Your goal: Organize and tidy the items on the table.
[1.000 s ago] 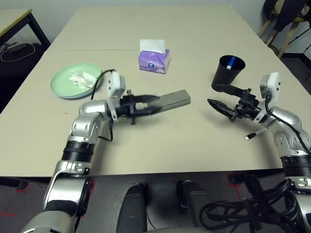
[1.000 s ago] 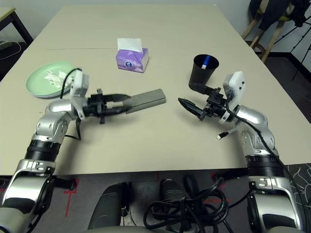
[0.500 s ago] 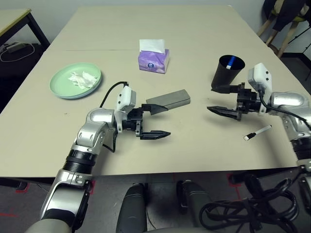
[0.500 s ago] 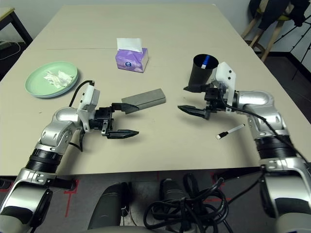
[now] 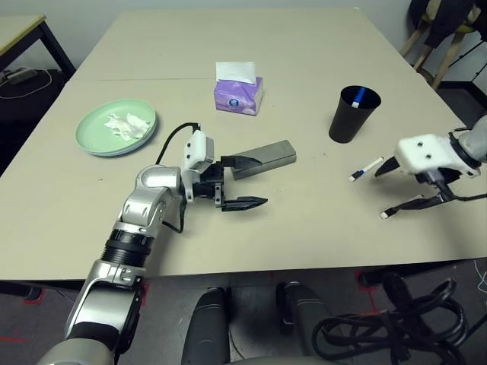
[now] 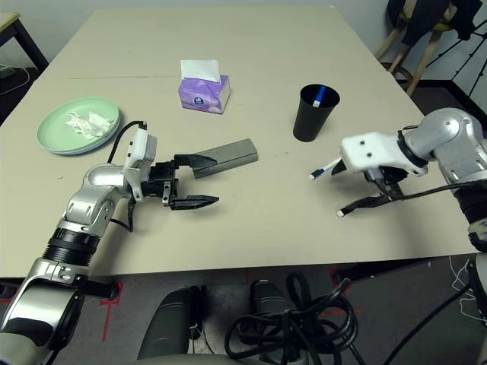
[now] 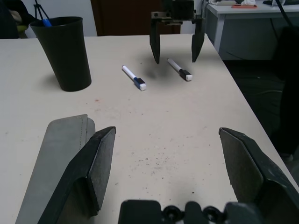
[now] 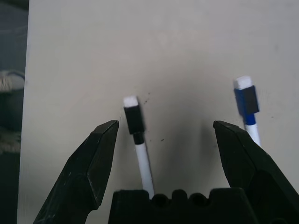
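Right gripper (image 5: 381,193) has swung off the black cup toward the robot's right and now hovers over the loose markers; left gripper (image 5: 263,182), closed in around the grey case a second ago, has let go and sits at its near side

Left to right: pale green plate (image 5: 90,136) stacked on light blue plate (image 5: 114,155), crumpled white tissue (image 5: 128,127) on top. Left gripper jaws wide, nothing held, fingers pointing right. Grey oblong glasses case (image 5: 265,159) flat on the beige table (image 5: 228,243), outside those jaws, one finger overlapping its left end in view; contact, cannot tell. Case long axis slants from near left to far right. Purple tissue box (image 5: 238,97) behind it, white sheet up. Black cup (image 5: 351,120) upright, right of the case, blue pen (image 5: 358,96) leaning inside, blue part up. Blue-capped marker (image 7: 134,78) lies near the cup, cap toward near left, tail far right. Black-capped marker (image 8: 139,140) roughly parallel, closer to the robot, cap also near left, lying under and between right gripper's fingers. Those jaws wide, empty
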